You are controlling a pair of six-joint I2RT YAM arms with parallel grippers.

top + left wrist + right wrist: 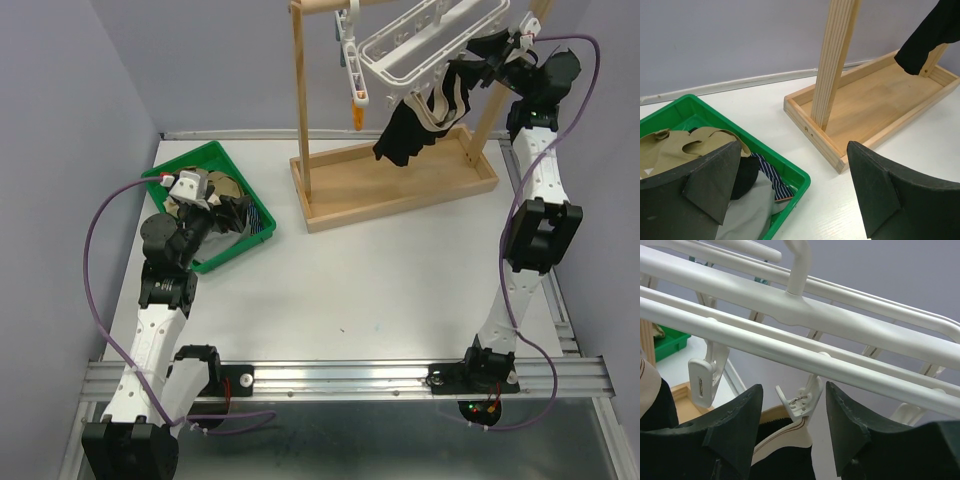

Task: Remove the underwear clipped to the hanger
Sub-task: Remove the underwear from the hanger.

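Note:
A black underwear with a cream waistband hangs from the white clip hanger on the wooden stand. My right gripper is up at the hanger's right end. In the right wrist view it stands open, one finger on each side of a white clip that pinches the waistband, with a small gap on both sides. My left gripper is open and holds nothing, well above the green bin. The bin holds tan, navy striped, black and grey underwear.
The wooden stand's tray base sits at the back centre, with its left post close to the bin. A white clip strip with an orange end dangles from the top bar. Other empty clips hang along the hanger's bars.

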